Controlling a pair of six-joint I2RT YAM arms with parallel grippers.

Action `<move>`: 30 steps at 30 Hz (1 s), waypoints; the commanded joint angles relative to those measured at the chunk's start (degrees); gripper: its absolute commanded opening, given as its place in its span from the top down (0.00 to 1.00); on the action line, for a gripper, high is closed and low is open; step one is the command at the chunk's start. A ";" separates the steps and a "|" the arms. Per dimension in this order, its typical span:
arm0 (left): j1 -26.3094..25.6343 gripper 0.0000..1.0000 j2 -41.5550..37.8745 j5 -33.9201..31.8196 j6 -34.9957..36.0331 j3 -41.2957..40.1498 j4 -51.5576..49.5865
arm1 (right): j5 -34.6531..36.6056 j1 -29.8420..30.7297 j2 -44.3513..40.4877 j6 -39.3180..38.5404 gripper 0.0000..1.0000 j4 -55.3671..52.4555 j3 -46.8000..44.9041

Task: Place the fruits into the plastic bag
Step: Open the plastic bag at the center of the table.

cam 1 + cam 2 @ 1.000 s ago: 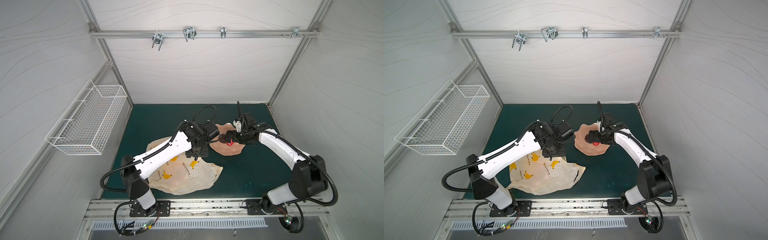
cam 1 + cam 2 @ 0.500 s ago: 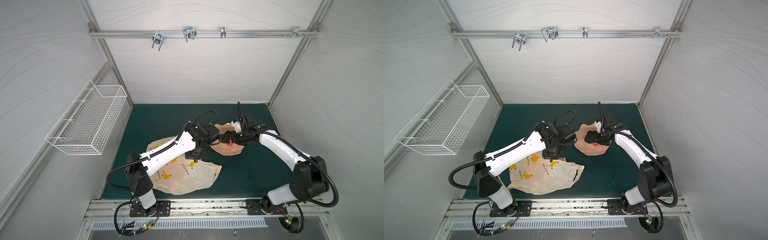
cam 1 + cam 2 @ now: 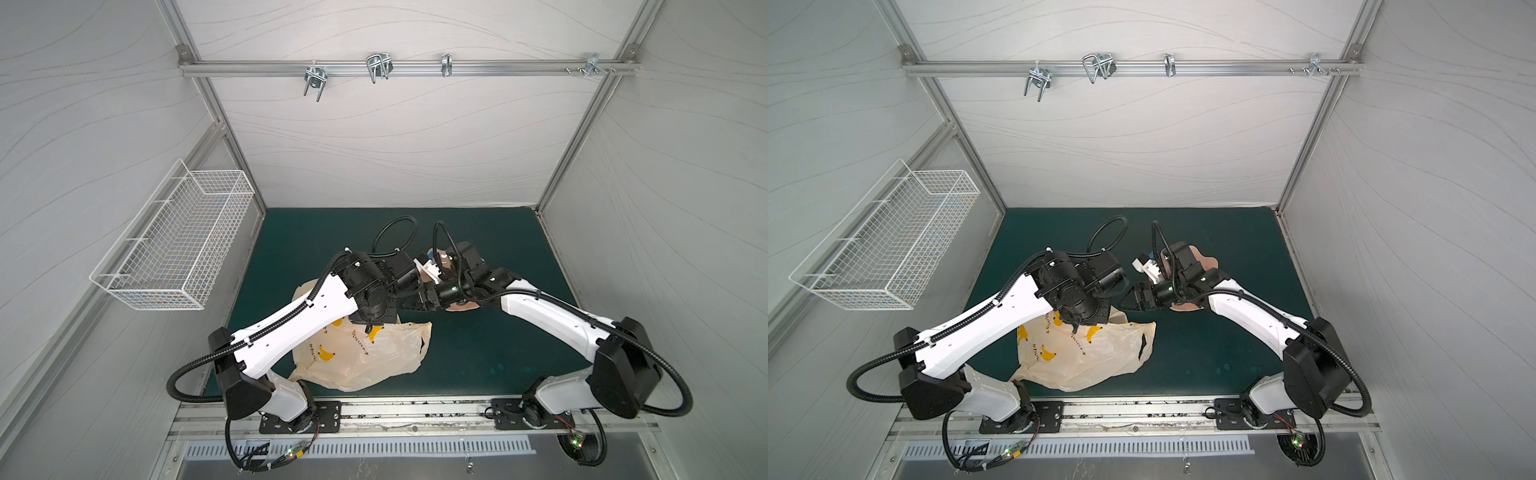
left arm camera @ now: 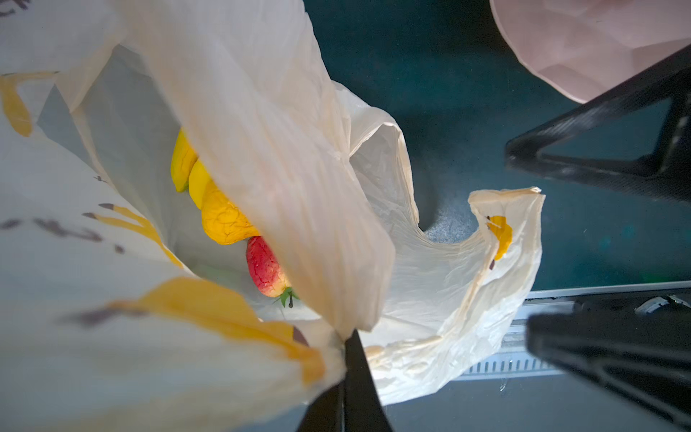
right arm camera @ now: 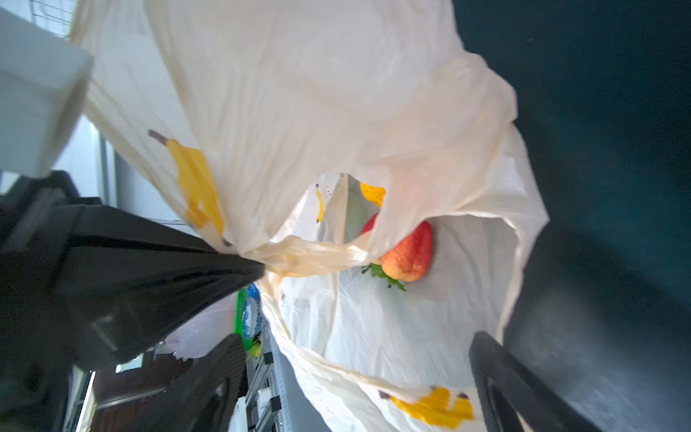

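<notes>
While my left gripper (image 4: 349,338) pinches the plastic bag (image 4: 261,149) open, the right gripper (image 5: 357,336) hangs wide, empty; next, check the pink dish (image 4: 598,45).

One plastic bag (image 3: 365,357), one dish (image 4: 598,41), one basket (image 3: 178,245), at least one strawberry (image 4: 265,269)

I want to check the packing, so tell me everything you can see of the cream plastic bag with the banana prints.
The thin, crinkly cream-coloured plastic bag, printed with yellow bananas and dark lettering, lies crumpled on the dark green mat near its front edge. The shut left end effector pinches its upper edge, holding the mouth open. One loop handle droops free. Inside lie a red strawberry with a green top and wrinkled yellow fruits. The open right end effector hovers at the mouth.
</notes>
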 commanded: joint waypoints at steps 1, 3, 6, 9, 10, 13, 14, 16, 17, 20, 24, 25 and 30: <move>-0.14 1.00 -1.01 0.51 1.41 -0.51 1.19 | -3.98 1.60 -0.30 4.71 0.07 9.52 -0.98; -0.15 1.00 -1.77 0.51 1.93 -0.60 1.94 | -5.14 3.15 0.39 4.72 0.09 11.33 -0.81; -0.16 1.00 -2.34 0.64 2.73 -0.68 2.47 | -5.81 4.79 0.38 5.41 0.11 13.81 -0.97; -0.15 1.00 -2.81 0.95 2.90 -0.96 2.50 | -5.51 5.95 0.69 6.06 0.11 15.00 -1.18; -0.21 1.00 -3.00 1.33 3.01 -1.18 2.89 | -5.32 6.21 1.40 6.41 0.11 15.01 -0.98; -0.18 1.00 -3.65 1.98 3.13 -2.03 4.09 | -5.16 6.61 3.97 9.78 0.15 18.96 -1.41; -0.18 1.00 -3.89 2.11 3.13 -2.21 4.20 | -4.88 6.56 4.58 10.72 0.16 19.92 -1.42; -0.14 1.00 -4.39 2.29 2.90 -2.69 4.37 | -4.37 6.54 6.02 11.81 0.20 20.72 -0.75; -0.15 1.00 -4.65 2.36 2.73 -3.03 4.53 | -4.00 6.47 6.53 12.30 0.20 21.04 -0.59; -0.18 1.00 -5.61 2.65 2.32 -4.25 4.82 | -3.40 6.39 7.78 13.64 0.22 22.34 0.11; -0.15 1.00 -6.62 2.57 1.84 -5.39 5.01 | -3.35 5.57 9.10 15.81 0.25 24.18 0.15; -0.18 1.00 -6.80 2.43 1.83 -5.45 4.84 | -3.50 5.14 8.95 16.77 0.26 25.44 -0.50; -0.15 1.00 -7.18 2.21 1.96 -5.73 4.80 | -3.58 3.51 7.02 18.78 0.26 27.52 -1.94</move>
